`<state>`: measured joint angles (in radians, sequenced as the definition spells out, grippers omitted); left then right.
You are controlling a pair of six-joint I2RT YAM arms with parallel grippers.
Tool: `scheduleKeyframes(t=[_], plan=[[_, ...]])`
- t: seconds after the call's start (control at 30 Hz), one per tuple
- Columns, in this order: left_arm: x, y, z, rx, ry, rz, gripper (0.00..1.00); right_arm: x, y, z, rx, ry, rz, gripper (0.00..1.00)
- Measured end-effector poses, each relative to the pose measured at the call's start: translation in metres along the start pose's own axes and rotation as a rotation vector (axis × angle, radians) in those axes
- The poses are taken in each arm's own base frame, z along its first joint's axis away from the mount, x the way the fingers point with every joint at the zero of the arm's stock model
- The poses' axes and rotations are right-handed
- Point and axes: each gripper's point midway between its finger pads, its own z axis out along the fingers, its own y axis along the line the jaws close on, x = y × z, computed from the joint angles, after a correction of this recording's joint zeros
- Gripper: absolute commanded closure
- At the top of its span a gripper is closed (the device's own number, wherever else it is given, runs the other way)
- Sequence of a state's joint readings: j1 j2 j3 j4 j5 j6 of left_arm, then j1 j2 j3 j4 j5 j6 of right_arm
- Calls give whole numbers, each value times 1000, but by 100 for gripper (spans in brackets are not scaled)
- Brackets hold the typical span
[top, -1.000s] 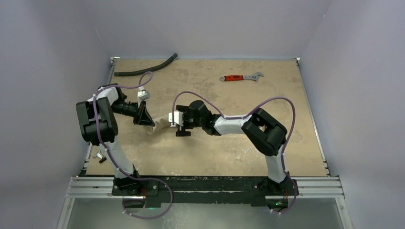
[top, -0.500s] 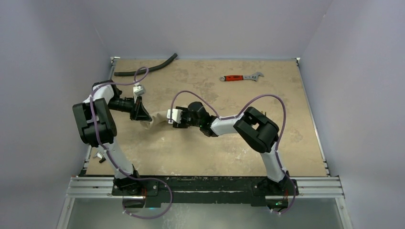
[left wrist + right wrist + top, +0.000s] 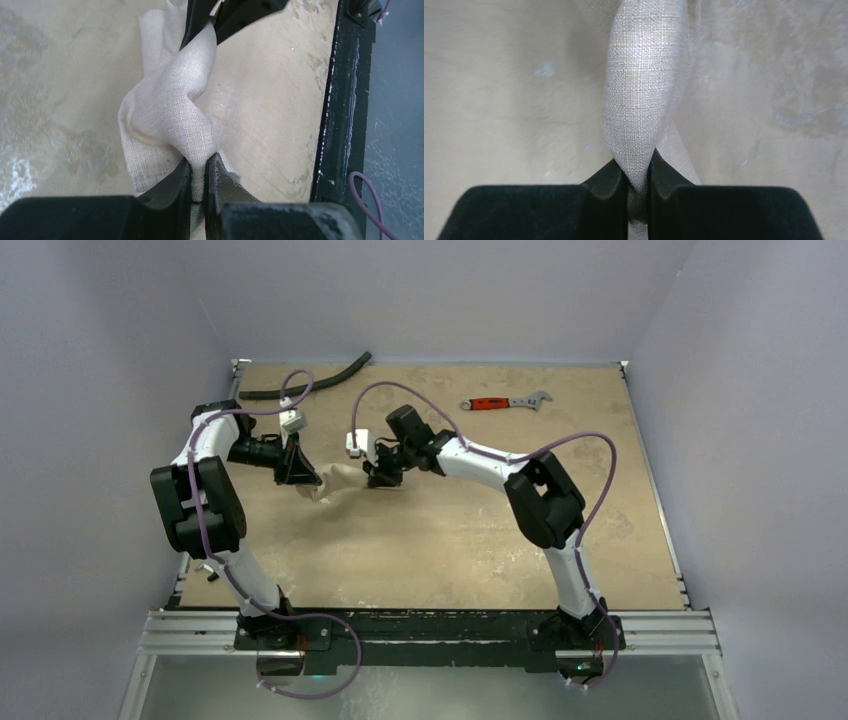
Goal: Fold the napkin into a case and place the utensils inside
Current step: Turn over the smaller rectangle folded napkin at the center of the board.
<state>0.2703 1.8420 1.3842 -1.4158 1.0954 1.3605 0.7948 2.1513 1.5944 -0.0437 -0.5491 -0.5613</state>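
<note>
The napkin [image 3: 336, 484] is in the left-middle part of the tabletop [image 3: 470, 530], and it is gathered into a loose, twisted band, not spread flat. The left gripper [image 3: 199, 166] is closed tightly on one end of this band, with cloth pinched between its two fingers. The right gripper [image 3: 638, 172] is closed in the same way on the other end, and only a thin fold of fabric passes between its fingers. The long axis of the napkin therefore runs straight from one gripper to the other. In the top view this is roughly left to right, with the right end a little farther from the arm bases. No arm is nearer than the other, because both already touch the cloth, and they face each other along this line with only the short band between them. The middle of the band sags, and its lower folds seem to rest on the tabletop. I cannot tell if the pinched places are real corners. I judge that the next move must draw the grippers apart along this same axis, so the twist opens.
</note>
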Motion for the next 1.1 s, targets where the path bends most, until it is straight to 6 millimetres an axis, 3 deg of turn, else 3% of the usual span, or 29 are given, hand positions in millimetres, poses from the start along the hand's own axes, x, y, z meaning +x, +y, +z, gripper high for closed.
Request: scheduleKeyframes(t=[0.13, 0.23, 0.37, 0.57, 0.77, 0.9, 1.03, 1.1], plan=[[-14, -19, 12, 32, 12, 58, 100, 5, 17, -42, -144, 55, 146, 91], [-13, -40, 29, 94, 29, 66, 100, 17, 36, -72, -256, 72, 281, 91], [0, -57, 46, 160, 42, 23, 100, 29, 62, -89, -383, 66, 415, 91], [23, -61, 55, 208, 58, -87, 100, 20, 92, -103, -524, 38, 523, 96], [16, -69, 60, 230, 47, -90, 100, 1, 111, -124, -518, -14, 558, 95], [25, -72, 63, 249, 84, -118, 100, 11, 112, -117, -544, 3, 608, 92], [48, -59, 67, 267, 158, -205, 100, 56, 107, -80, -600, 78, 692, 87], [59, -48, 71, 277, 193, -252, 100, 75, 108, -64, -624, 103, 725, 78]])
